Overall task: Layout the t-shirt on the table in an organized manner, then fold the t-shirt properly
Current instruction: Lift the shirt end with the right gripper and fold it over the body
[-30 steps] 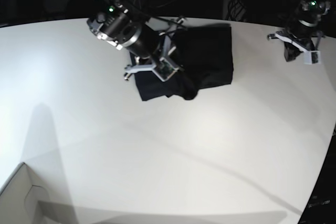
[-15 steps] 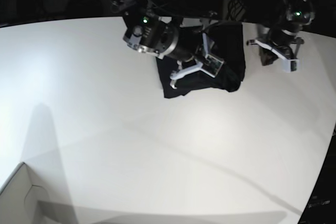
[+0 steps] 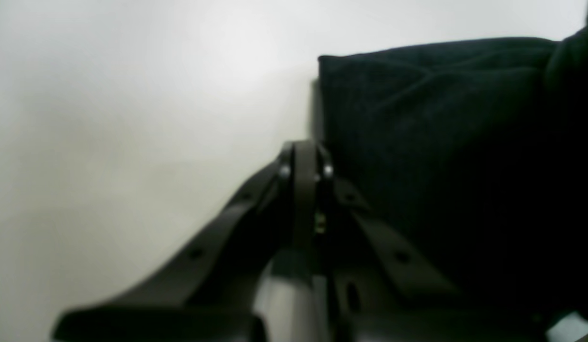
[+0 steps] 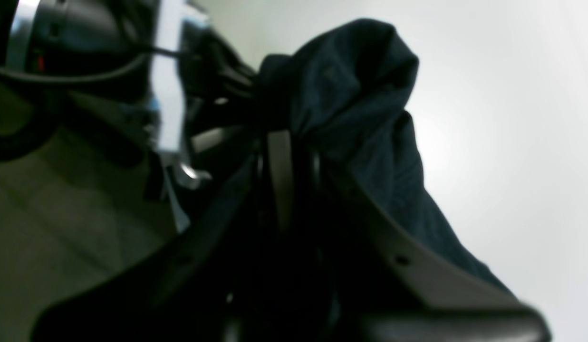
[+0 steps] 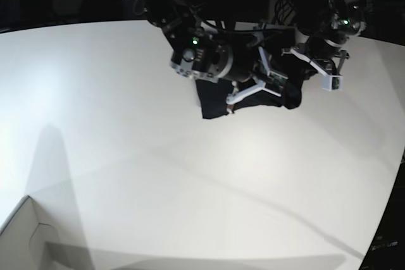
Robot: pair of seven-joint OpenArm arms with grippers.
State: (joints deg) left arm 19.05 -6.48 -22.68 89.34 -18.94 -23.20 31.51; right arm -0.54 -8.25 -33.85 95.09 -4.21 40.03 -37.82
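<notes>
On the table [image 5: 126, 156], one t-shirt [image 5: 215, 102] pinched by right claw [image 4: 286, 142]; left claw [image 3: 303, 161] pressed together.

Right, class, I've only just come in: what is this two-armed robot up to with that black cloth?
The right gripper is shut on a bunched part of the black t-shirt, lifting it above the white table at the far edge. The left gripper is shut and empty, right beside the shirt's edge. The shirt is crumpled, neither laid out nor folded.
</notes>
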